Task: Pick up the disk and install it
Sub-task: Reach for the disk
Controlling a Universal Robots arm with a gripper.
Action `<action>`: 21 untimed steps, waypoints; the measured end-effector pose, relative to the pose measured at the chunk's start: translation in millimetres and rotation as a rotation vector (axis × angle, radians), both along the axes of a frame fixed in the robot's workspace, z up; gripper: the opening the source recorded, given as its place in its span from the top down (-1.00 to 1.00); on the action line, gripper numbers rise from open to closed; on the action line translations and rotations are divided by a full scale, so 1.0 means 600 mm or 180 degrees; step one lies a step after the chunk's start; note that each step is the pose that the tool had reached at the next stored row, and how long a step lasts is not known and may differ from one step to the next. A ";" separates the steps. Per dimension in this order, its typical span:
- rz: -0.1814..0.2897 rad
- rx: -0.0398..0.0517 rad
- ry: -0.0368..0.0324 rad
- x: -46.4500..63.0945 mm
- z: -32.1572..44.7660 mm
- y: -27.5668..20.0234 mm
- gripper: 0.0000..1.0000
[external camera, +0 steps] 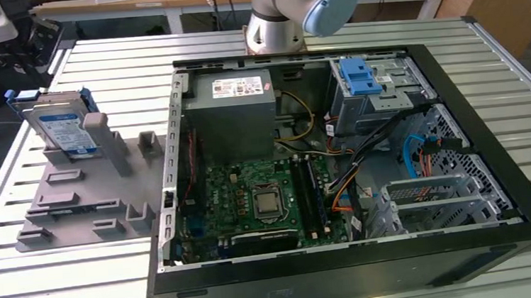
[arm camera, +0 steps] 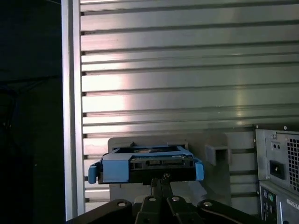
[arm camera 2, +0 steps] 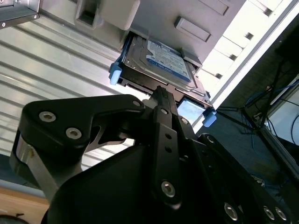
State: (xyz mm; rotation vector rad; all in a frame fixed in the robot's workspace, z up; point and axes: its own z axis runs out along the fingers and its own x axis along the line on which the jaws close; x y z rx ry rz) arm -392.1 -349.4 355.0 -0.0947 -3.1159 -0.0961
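Note:
The disk (external camera: 63, 133) stands on edge in a grey holder (external camera: 79, 199) at the exterior view's left. It is silver, with a blue-and-white label and blue side rails. In both wrist views the disk (arm camera 2: 163, 63) (arm camera: 145, 163) lies just beyond my black gripper (arm camera 2: 160, 91) (arm camera: 161, 179). The gripper's two fingers are pressed together with nothing between them, and they stand apart from the disk. The arm's base (external camera: 274, 20) rises behind the computer case.
An open black computer case (external camera: 342, 150) lies on the slatted metal table (external camera: 58, 293). Inside are a grey power supply (external camera: 234, 109), a green board and a silver cage with a blue latch (external camera: 365, 81). The case's rear (arm camera: 278, 172) shows in the first wrist view.

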 end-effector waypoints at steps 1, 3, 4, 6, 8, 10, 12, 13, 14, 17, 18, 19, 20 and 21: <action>0.0005 0.0000 0.0000 -0.003 0.000 -0.0009 0.79; 0.0014 0.0000 0.0000 -0.008 -0.001 -0.0029 0.79; 0.0017 0.0000 0.0000 -0.010 -0.002 -0.0039 0.79; 0.0023 0.0000 0.0000 -0.013 -0.002 -0.0048 0.79; 0.0028 0.0000 0.0000 -0.016 -0.002 -0.0050 0.79; 0.0032 0.0000 0.0000 -0.018 -0.003 -0.0050 0.79; 0.0034 0.0000 0.0000 -0.020 -0.003 -0.0050 0.79; 0.0035 0.0000 0.0000 -0.021 -0.003 -0.0050 0.79; 0.0035 0.0000 0.0000 -0.022 -0.003 -0.0049 0.79; 0.0035 0.0000 0.0000 -0.027 -0.004 -0.0050 0.79; 0.0035 0.0000 0.0000 -0.029 -0.004 -0.0050 0.79; 0.0035 0.0000 0.0000 -0.031 -0.004 -0.0050 0.79; 0.0035 0.0000 0.0000 -0.033 -0.004 -0.0050 0.79; 0.0035 0.0000 0.0000 -0.036 -0.004 -0.0050 0.79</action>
